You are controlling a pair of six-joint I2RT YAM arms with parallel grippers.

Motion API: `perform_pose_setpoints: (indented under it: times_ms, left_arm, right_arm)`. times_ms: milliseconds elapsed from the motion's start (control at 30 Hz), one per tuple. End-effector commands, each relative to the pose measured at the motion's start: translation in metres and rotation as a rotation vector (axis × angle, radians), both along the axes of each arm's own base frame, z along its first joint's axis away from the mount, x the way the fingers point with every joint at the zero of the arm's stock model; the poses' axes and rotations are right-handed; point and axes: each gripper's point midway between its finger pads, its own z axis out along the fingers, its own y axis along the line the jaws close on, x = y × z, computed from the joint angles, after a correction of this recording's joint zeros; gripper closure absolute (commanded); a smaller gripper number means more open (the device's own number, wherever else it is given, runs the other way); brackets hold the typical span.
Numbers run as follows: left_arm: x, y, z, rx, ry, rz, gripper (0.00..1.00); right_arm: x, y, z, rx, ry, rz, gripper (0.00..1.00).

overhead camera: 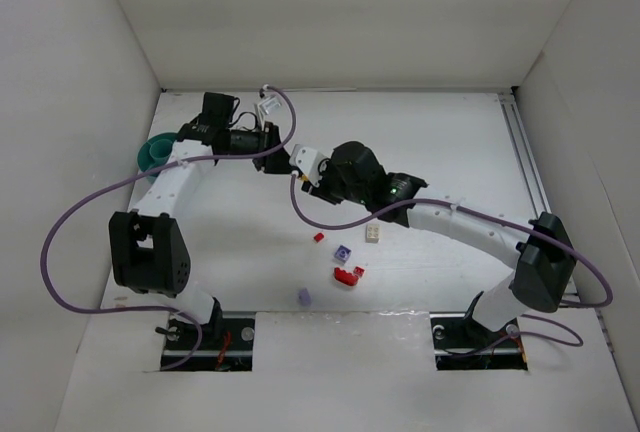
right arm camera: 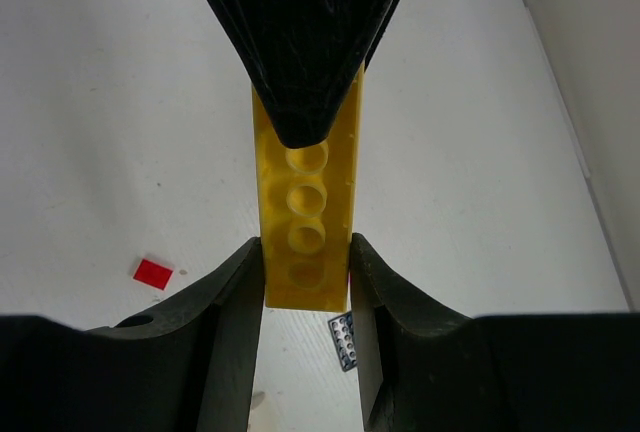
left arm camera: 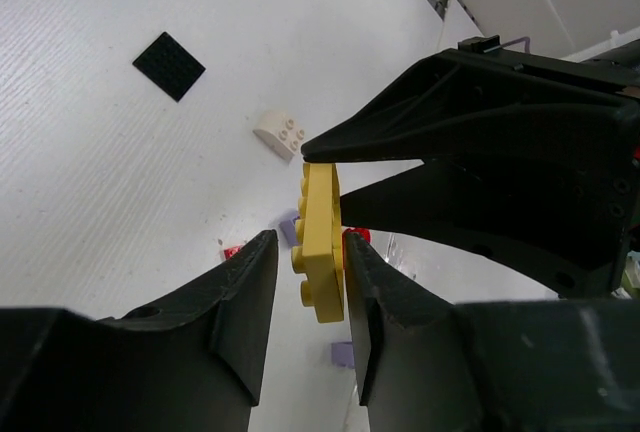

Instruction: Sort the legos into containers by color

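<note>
Handover in mid-air, left of table centre. R gripper is clamped on the yellow plate, pads flush on both long edges. L gripper straddles the plate's other end. One finger touches the flat face and the other shows a sliver of gap on the stud side, so its fingers are apart, no grip yet.

To do it well, imo: L pinches flat face vs stud face square, no twist. R lets go only once L's hold is firm, since an early release drops the plate. Then it's a short swing to the teal bowl, abt 9 o'clock from the grippers in top view, near the L wall. Can't tell which compartment takes yellow; the arm hides most of the bowl.

Surface: white table, matte, faintly ribbed, so bricks prob won't skid. Loose legos lie at abt 5 o'clock from the handover:
- cream brick
- small red piece
- lilac brick
- red cluster
- 2nd lilac

Black square lies flat, visible in both wrist views.

Room: plain white walls box in 3 sides, w/ a rail along the 3 o'clock edge.
</note>
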Motion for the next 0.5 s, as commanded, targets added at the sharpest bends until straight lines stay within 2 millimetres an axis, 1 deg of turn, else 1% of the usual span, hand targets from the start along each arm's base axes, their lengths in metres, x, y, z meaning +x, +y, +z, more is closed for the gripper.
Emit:
perform_pose_setpoints:
  times_ms: [0,33,100,133,167,200,233,267,300,333,367,400,433,467]
  left_arm:
    - [-0.011,-0.004,0.010,-0.004,-0.057,-0.027,0.70]
    - [-0.012,-0.003,0.013,-0.005,-0.077,-0.029,0.72]
    - [-0.011,-0.003,0.012,0.002,-0.078,-0.024,0.78]
    - [-0.010,-0.002,0.011,0.009,-0.079,-0.018,0.87]
    - [-0.009,-0.002,0.010,0.017,-0.069,-0.007,0.89]
    - [-0.009,-0.002,0.012,0.018,-0.066,-0.007,0.90]
    - [-0.007,-0.001,0.010,0.030,-0.080,-0.003,0.92]
    - [-0.007,-0.001,0.010,0.030,-0.081,-0.003,0.96]
    - [-0.002,0.002,0.016,0.053,-0.127,0.023,0.96]
    - [-0.001,0.003,0.018,0.060,-0.141,0.041,0.99]
    - [-0.001,0.008,0.026,0.061,-0.162,0.073,0.99]
    - [0.007,0.014,0.028,0.079,-0.191,0.121,1.00]
    - [0.009,0.021,0.026,0.087,-0.185,0.159,1.00]
    - [0.011,0.028,0.036,0.090,-0.211,0.201,1.00]
  right_arm:
    - [0.006,0.012,0.035,0.080,-0.074,0.001,0.83]
    - [0.007,0.013,0.039,0.088,-0.080,0.001,0.83]
    - [0.007,0.013,0.039,0.088,-0.080,0.001,0.82]
    - [0.007,0.013,0.039,0.088,-0.080,0.001,0.74]
    - [0.007,0.013,0.039,0.088,-0.080,0.001,0.64]
    - [0.007,0.010,0.044,0.094,-0.089,-0.007,0.53]
    - [0.008,0.007,0.040,0.082,-0.088,-0.019,0.37]
    - [0.008,0.004,0.038,0.076,-0.090,-0.030,0.31]
    - [0.010,0.003,0.040,0.085,-0.094,-0.048,0.24]
    - [0.012,-0.006,0.032,0.067,-0.088,-0.068,0.20]
    - [0.015,-0.013,0.035,0.083,-0.089,-0.097,0.11]
    - [0.018,-0.018,0.029,0.089,-0.065,-0.124,0.08]
    - [0.026,-0.032,0.029,0.098,-0.058,-0.163,0.05]
    - [0.029,-0.043,0.017,0.084,-0.038,-0.188,0.04]
